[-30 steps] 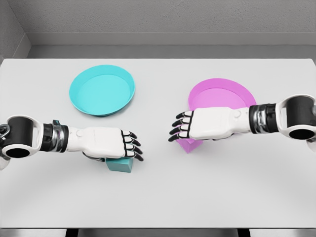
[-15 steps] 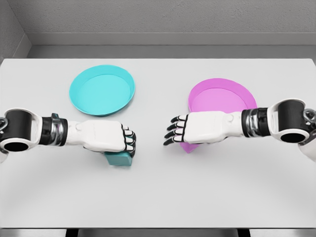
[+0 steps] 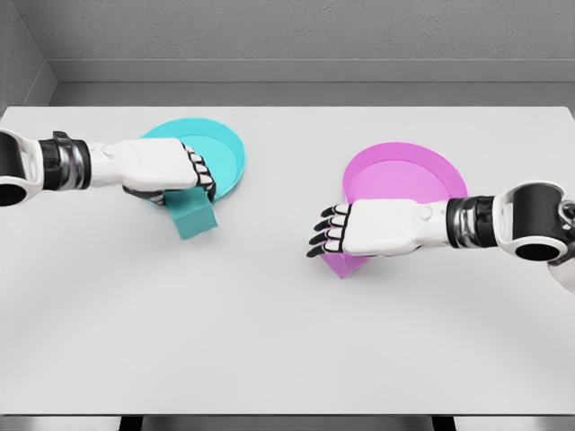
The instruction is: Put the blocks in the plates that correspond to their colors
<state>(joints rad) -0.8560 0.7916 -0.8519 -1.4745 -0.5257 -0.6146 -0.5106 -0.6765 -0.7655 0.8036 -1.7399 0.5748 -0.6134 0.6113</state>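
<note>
My left hand [image 3: 193, 180] is shut on the teal block [image 3: 193, 215], holding it lifted at the near edge of the teal plate [image 3: 220, 148]. The block hangs tilted below my fingers. My right hand [image 3: 325, 232] is open, its fingers spread and pointing left, hovering over the pink block [image 3: 343, 263]; only the block's lower corner shows beneath the palm. The pink plate [image 3: 404, 175] lies just behind that hand, partly covered by it.
Both plates rest on a white table [image 3: 287, 341] that runs to a grey wall at the back. Bare tabletop lies between the two plates and along the whole front.
My left hand closed on the teal block, lifted it and carried it back and left to the teal plate's edge. My right hand stayed over the pink block, shifting only slightly.
</note>
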